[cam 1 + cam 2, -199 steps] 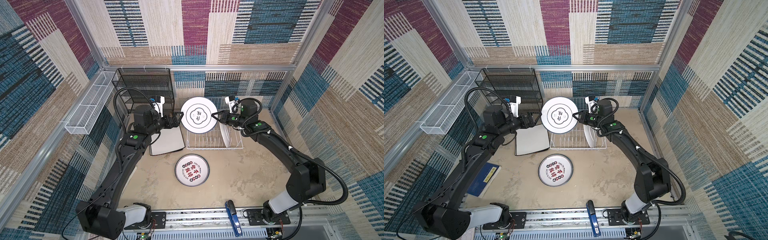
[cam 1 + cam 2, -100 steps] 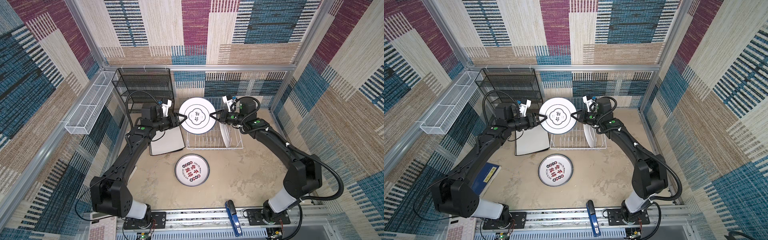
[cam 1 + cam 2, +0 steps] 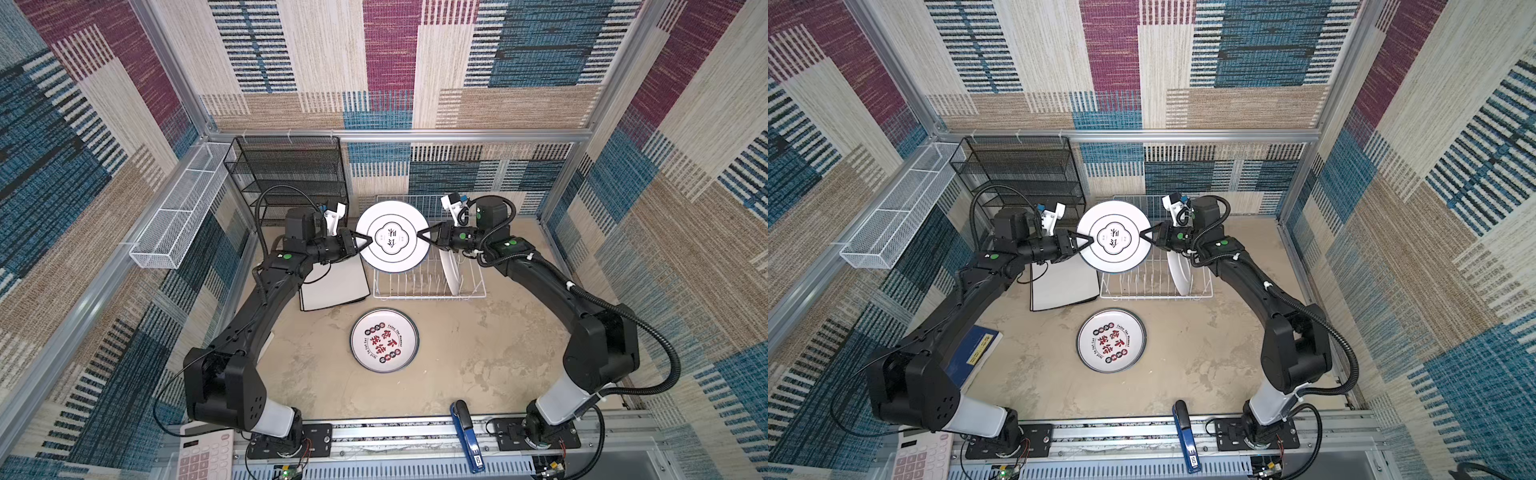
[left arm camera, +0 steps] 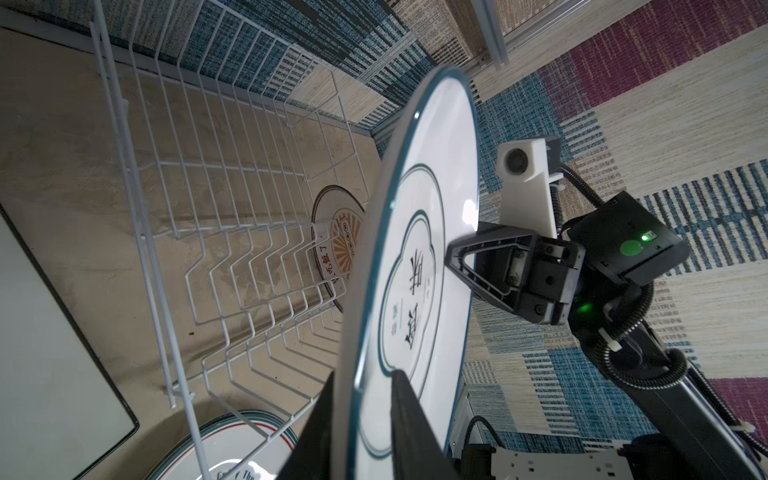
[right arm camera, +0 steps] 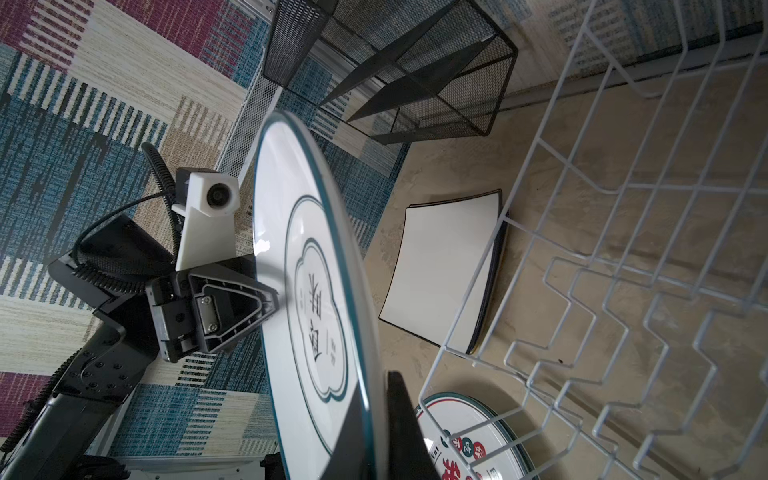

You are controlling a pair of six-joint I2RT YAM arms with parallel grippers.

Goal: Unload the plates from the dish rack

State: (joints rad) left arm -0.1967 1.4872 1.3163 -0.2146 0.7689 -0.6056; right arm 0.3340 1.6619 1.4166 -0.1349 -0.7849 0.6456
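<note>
The left claw (image 3: pixel 365 240) and right claw (image 3: pixel 422 236) are each closed on opposite rims of one round plate (image 3: pixel 392 237), holding it in the air above the dish rack's (image 3: pixel 428 293) left end. Square plates (image 3: pixel 334 286) lie stacked left of the rack, with a red-lettered plate (image 3: pixel 384 340) on its near side. A sunburst plate (image 3: pixel 452 272) stands at the rack's right end, so unloading looks mostly done.
</note>
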